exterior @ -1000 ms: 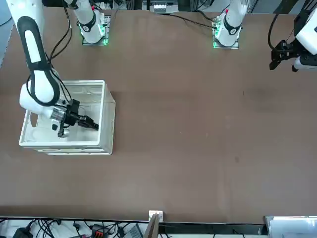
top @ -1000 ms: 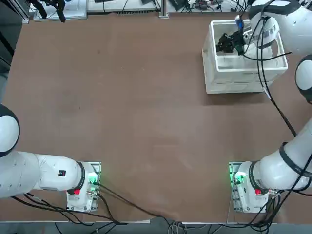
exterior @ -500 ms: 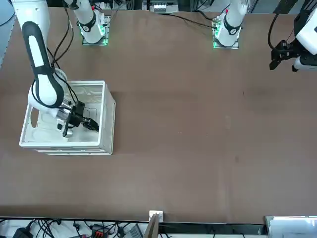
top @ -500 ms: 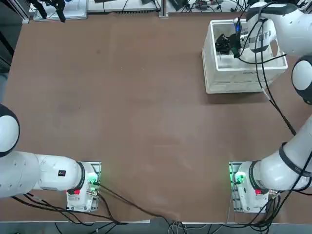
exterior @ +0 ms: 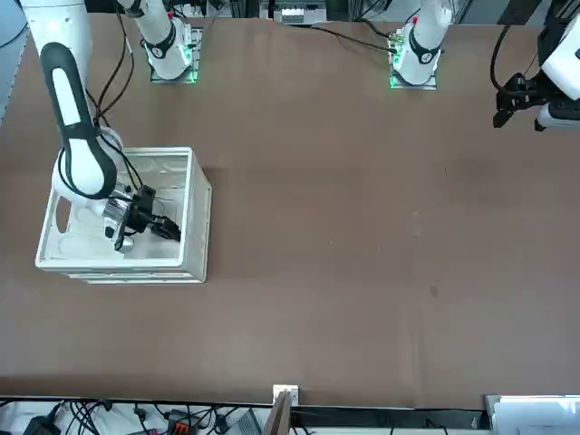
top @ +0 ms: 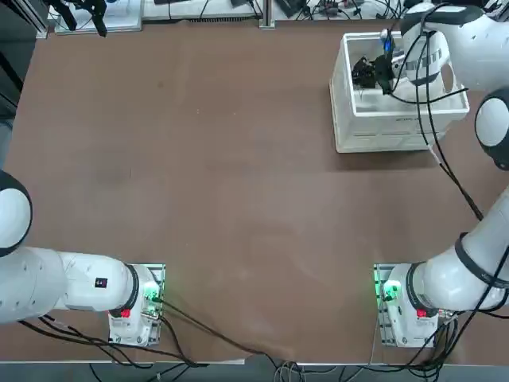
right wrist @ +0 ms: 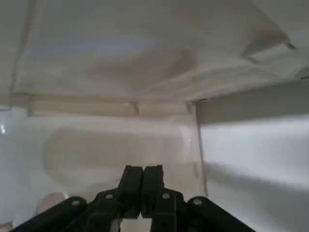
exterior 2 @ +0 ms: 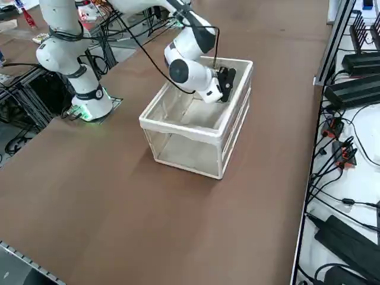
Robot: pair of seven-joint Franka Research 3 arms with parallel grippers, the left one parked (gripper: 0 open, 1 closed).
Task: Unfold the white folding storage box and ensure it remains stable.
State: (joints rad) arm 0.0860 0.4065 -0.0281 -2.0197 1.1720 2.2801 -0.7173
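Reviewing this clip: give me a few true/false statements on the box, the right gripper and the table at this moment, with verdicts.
1. The white folding storage box stands with its walls raised. True.
2. The right gripper is outside the box, over the bare table. False: it is inside the box, below the rim.
3. The right gripper's fingers are spread wide. False: they are pressed together, holding nothing.
4. The box sits near the table corner on the working arm's side, far from the arm bases. True.
5. A second box lies flat mid-table. False: only one box is on the table.
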